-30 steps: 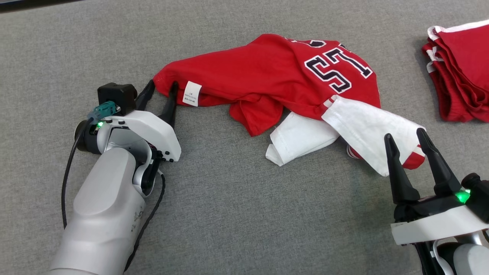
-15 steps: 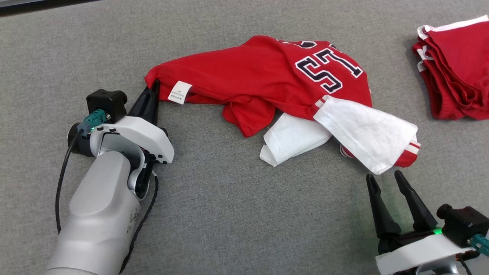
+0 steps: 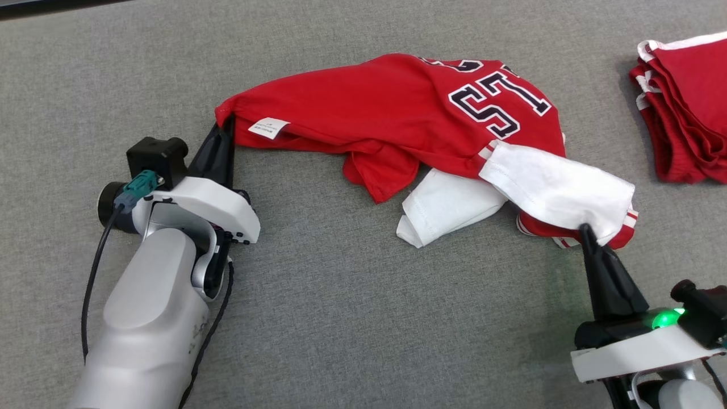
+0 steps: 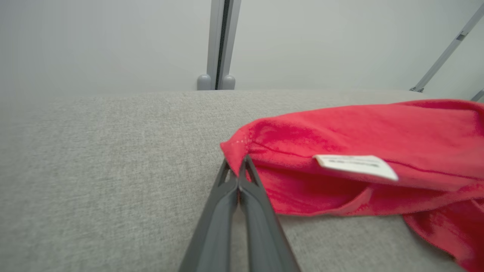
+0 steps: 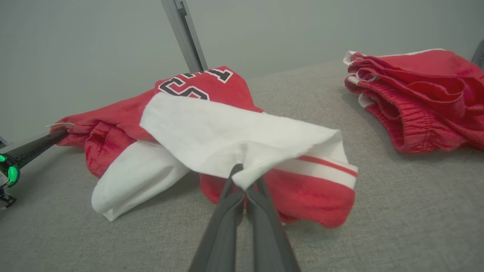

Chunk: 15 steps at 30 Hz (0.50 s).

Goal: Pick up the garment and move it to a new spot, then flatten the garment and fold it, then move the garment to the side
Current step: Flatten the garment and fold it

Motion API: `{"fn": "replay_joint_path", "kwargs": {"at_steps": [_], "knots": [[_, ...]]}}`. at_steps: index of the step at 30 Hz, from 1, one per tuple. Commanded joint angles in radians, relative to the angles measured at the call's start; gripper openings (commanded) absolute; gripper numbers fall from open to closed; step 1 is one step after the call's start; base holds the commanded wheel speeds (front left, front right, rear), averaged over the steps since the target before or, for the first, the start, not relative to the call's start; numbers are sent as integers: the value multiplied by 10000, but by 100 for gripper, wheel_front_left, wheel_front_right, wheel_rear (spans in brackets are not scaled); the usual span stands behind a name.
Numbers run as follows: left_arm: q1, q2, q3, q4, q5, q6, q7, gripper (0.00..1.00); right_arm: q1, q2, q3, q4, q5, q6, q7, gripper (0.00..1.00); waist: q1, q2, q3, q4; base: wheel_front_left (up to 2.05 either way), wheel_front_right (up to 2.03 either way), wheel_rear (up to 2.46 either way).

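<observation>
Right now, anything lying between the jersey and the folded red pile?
Nothing: a bare grey cloth surface separates the jersey from the folded red pile, clear in the head view and the right wrist view.

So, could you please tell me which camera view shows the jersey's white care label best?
The left wrist view: the label lies large and close on the red jersey, though its print is blurred. The head view shows it small, beside the left hand; the right wrist view gives a distant sliver.
</observation>
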Motion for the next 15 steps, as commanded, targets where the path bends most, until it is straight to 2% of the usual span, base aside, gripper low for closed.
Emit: {"fn": "replay_joint_path", "kwargs": {"at_steps": [1, 7, 10, 11, 15], "knots": [[206, 169, 86, -166, 109, 89, -38, 0, -37, -101, -62, -196, -104, 0, -133, 0, 0, 0, -45, -36, 0, 0, 0], [900, 439, 572, -2665, 371, 455, -84, 0, -626, -457, -693, -1251, -569, 0, -207, 0, 0, 0, -405, -63, 0, 0, 0], [1321, 542, 659, -4039, 577, 551, -89, 0, -1052, -718, -1141, -1666, -761, 0, -82, 0, 0, 0, -703, 112, 0, 0, 0], [1499, 698, 687, -4918, 714, 639, -91, 0, -1370, -940, -1444, -1991, -868, 0, -52, 0, 0, 0, -900, 257, 0, 0, 0], [1866, 1016, 756, -6558, 858, 856, 196, 0, -1946, -1357, -2038, -2509, -921, -1, 118, 0, 0, 0, -1343, 542, 0, 0, 0]]}}
